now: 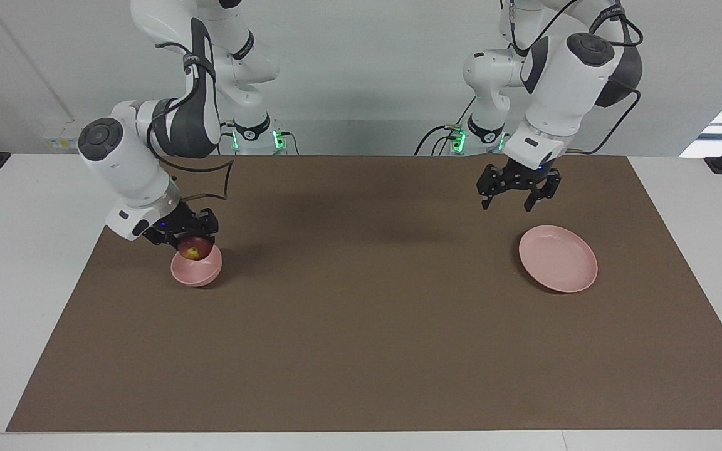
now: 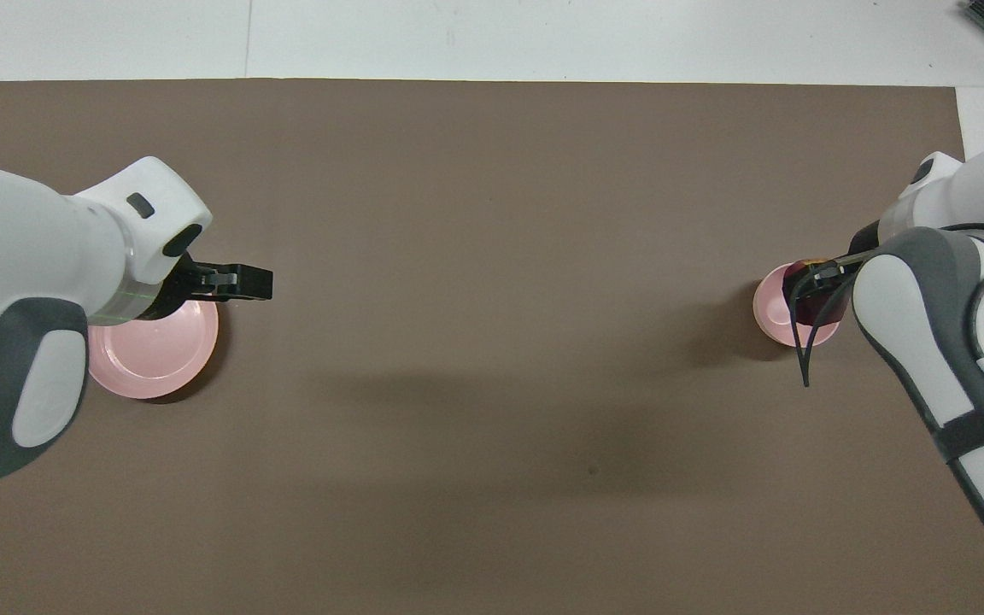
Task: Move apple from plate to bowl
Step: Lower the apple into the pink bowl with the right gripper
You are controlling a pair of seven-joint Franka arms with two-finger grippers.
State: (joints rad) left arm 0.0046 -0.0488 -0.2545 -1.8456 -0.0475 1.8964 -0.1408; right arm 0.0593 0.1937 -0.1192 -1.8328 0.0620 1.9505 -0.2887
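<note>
Right gripper (image 1: 190,241): above the bowl, its fingers clamped on the apple, the wrist leaning in from the right arm's end of the table.
Apple (image 1: 194,249): dark red with a yellowish patch facing out, held between the right gripper's fingers in the air above the bowl.
Bowl (image 1: 196,270): small, deep, pale pink, directly under the right gripper, standing on the brown mat (image 1: 361,313). From overhead the arm hides most of it, and only part of its rim (image 2: 767,307) shows.
Left gripper (image 1: 517,188): up in the air with its fingers spread wide and nothing between them, over the mat just beside the plate's rim.
Plate (image 1: 558,259): flat, pale pink, bare, lying below the left gripper and apart from it, well away from the right gripper and the bowl.
</note>
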